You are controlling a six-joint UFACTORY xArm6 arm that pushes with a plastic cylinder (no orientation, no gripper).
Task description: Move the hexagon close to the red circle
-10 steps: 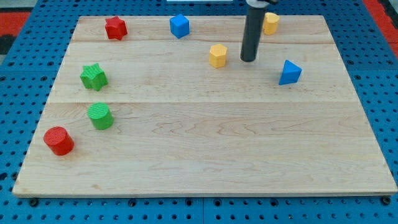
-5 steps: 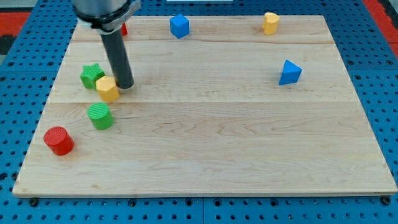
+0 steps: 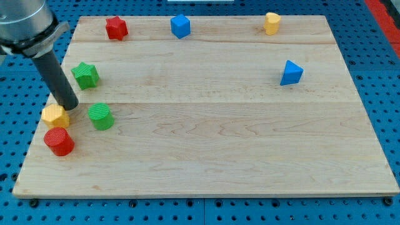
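Observation:
The yellow hexagon lies near the board's left edge, just above the red circle and almost touching it. My tip rests on the board right at the hexagon's upper right side. The dark rod rises from there toward the view's top left.
A green circle sits just right of the hexagon. A green star is above it. A red star, a blue cube and a yellow block line the top edge. A blue triangle is at the right. The wooden board lies on a blue pegboard.
My tip swept from the top middle down to the left, pushing the yellow hexagon across the board to just above the red circle. The green star shifted slightly up and left.

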